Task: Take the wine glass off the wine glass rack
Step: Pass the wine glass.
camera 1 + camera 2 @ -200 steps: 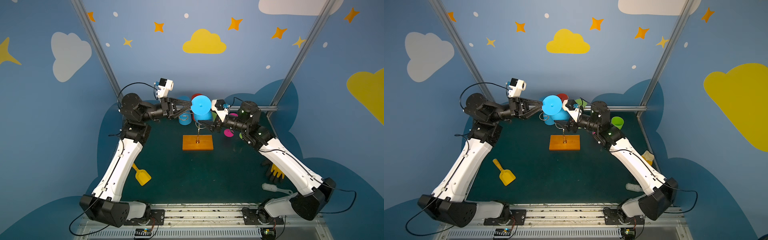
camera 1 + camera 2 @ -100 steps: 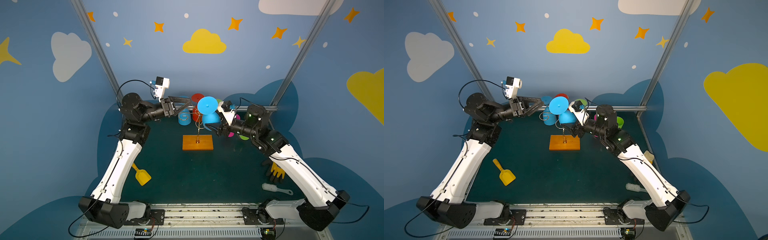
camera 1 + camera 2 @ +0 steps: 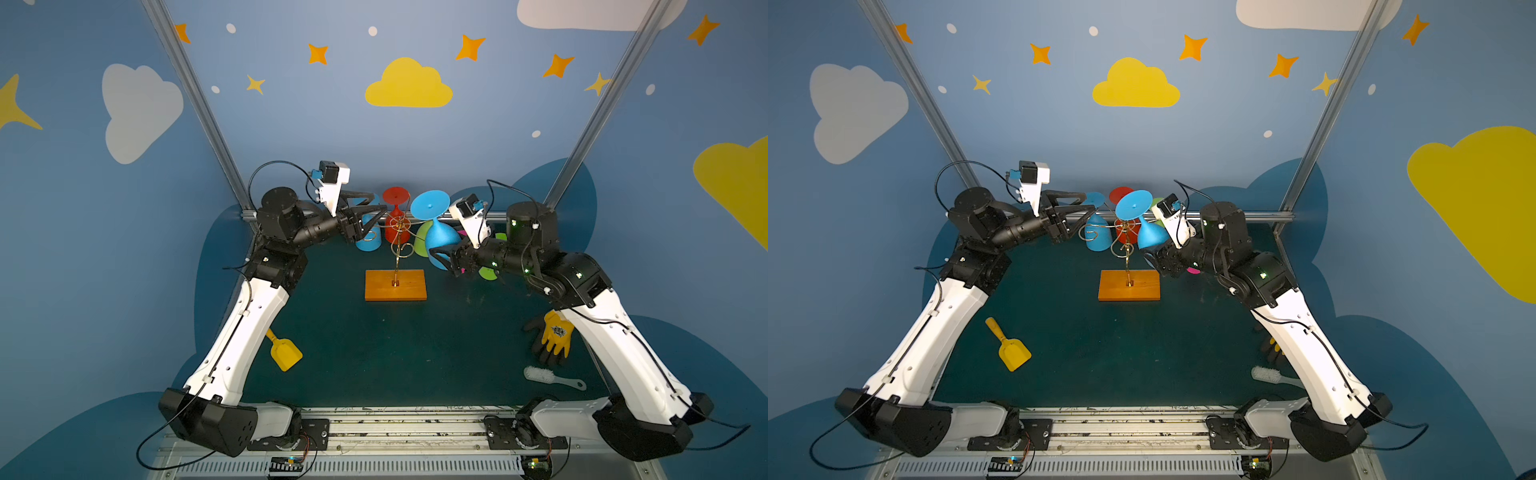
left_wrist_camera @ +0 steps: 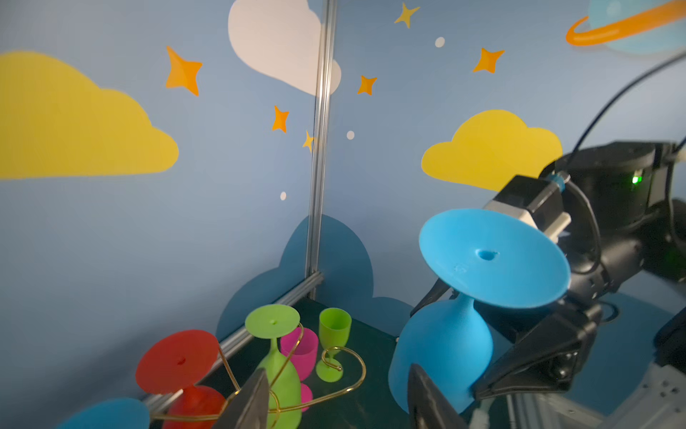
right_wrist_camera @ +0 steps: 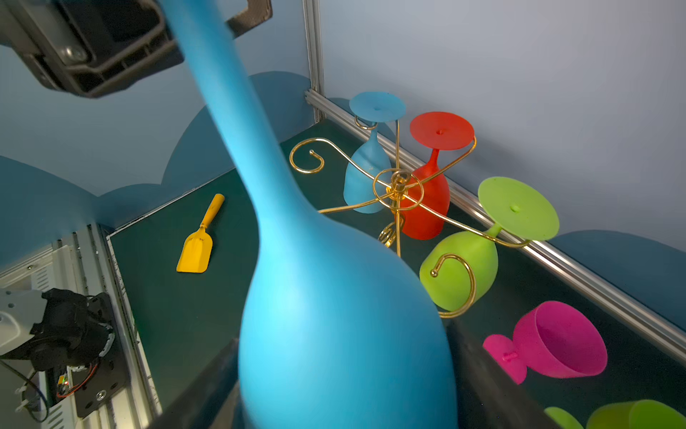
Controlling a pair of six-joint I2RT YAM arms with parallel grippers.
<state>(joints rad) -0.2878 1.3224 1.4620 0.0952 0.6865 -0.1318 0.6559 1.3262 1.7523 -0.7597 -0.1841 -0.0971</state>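
Top views are both showing the rack (image 3: 395, 285) standing on its wooden base at the far middle of the table (image 3: 374, 353). The right gripper (image 3: 442, 250) is pinching the bowl of the blue glass (image 3: 445, 237), which is tilting foot-up just right of the rack's top. The left gripper (image 3: 380, 210) is hanging just left of that top, fingers spread and holding nothing. A red glass (image 3: 395, 230) and a second blue glass (image 3: 368, 243) are hanging on the far side of the rack. A scoop (image 3: 286, 354) is lying near left; a glove (image 3: 555, 338) and a brush (image 3: 550, 377) are lying near right.

Left wrist view is showing the left fingers (image 4: 248, 405) standing wide apart with only rack wire (image 4: 343, 351) between them. The blue glass (image 4: 493, 260) is sitting beside that wire, apart from it, squeezed at the bowl by the right gripper (image 4: 445, 353).

Right wrist view is showing the right fingers (image 5: 493, 390) pressing both sides of the bowl (image 5: 334, 315), its stem clear of the scroll arms (image 5: 308, 159). A green glass (image 5: 460, 267) is hanging from one arm, and a pink glass (image 5: 553, 341) is lying on its side on the table.
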